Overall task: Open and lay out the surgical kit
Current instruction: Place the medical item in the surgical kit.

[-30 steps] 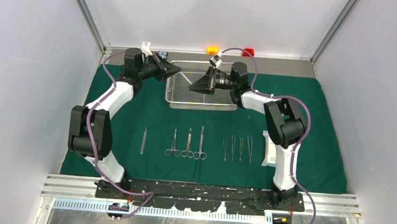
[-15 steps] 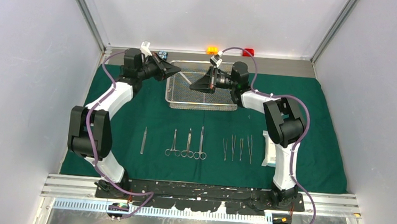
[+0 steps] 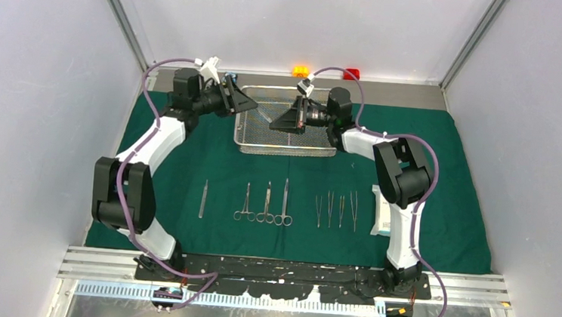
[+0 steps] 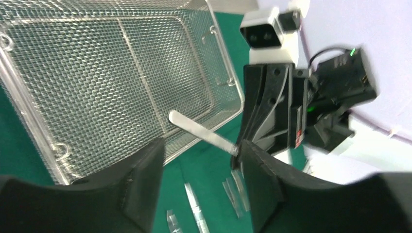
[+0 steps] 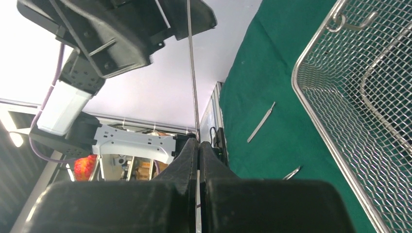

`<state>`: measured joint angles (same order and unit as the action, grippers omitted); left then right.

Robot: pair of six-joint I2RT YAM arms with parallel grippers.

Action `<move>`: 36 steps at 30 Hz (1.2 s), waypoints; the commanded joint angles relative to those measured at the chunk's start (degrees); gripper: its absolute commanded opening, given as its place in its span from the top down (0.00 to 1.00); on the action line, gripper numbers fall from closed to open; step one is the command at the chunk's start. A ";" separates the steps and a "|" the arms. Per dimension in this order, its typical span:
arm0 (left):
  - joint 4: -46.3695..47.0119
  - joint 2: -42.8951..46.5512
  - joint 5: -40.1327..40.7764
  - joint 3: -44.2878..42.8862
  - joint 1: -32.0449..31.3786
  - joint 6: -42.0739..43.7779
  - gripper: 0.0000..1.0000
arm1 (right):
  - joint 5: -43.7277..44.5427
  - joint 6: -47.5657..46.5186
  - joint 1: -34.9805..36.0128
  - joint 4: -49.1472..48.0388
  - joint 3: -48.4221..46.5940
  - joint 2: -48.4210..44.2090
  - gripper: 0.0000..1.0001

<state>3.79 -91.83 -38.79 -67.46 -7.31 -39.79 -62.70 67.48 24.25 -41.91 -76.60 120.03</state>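
Green cloth wrap between pale walls

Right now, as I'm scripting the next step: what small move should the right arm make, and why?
Probably draw the right claw back from the wire-mesh tray toward the row of instruments on the green cloth. It is shut on the flat steel instrument, and the left claw stands open, not gripping it, so the right alone holds the piece.
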 commanded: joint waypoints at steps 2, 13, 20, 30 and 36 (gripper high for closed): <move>-7.27 7.90 -0.66 -2.92 0.23 25.38 0.22 | -0.90 -5.27 0.05 2.07 1.82 -3.51 1.00; -50.85 5.12 -14.02 -21.62 -5.82 79.72 0.13 | -1.69 -12.09 4.34 6.99 6.96 -5.46 0.99; -66.06 3.13 -6.90 -26.20 -13.33 102.87 0.19 | -1.61 -20.24 7.58 15.73 7.25 -8.13 1.00; -73.48 2.09 1.50 -24.09 -16.96 116.87 0.29 | -1.96 -25.75 8.80 20.69 7.80 -10.19 0.99; -73.67 1.17 8.00 -22.06 -17.73 119.61 0.36 | -2.08 -25.74 9.13 20.64 7.87 -10.10 1.00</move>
<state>-67.96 -90.06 -35.31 -90.52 -24.51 75.46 -63.81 43.62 33.06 -20.49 -68.64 112.62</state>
